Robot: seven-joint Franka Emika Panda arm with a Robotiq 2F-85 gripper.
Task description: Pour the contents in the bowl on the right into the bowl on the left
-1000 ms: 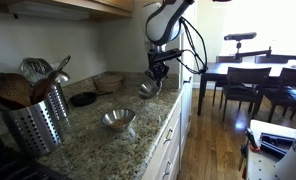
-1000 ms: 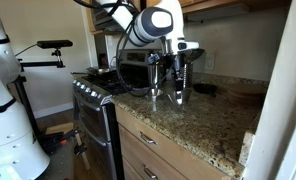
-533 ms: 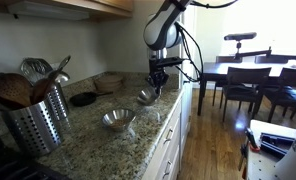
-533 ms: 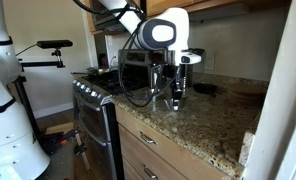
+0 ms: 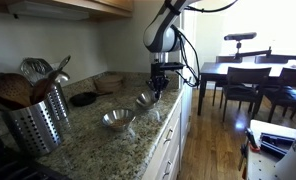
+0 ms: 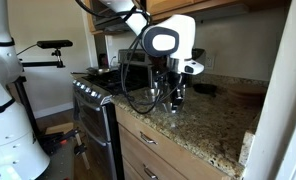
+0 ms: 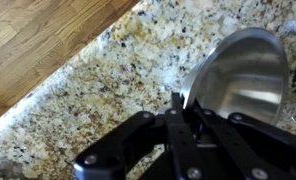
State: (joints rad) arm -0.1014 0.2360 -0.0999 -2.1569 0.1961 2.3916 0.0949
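The steel bowl [image 7: 243, 75] was tilted steeply, its rim pinched between the gripper's [image 7: 183, 105] closed jaws. Directly beneath the jaws lay the granite counter [image 7: 108, 70]. A second bowl [image 5: 116, 120] sat upright on it, below and apart from the jaws.

The speckled granite counter [image 5: 88, 140] carries a steel bowl [image 5: 117, 120] near the tool [image 5: 155, 90] and a perforated utensil holder [image 5: 36, 122] well beyond it. A dark dish [image 5: 83, 98] and a tan bowl [image 5: 110, 80] lie on the tool's wall side.
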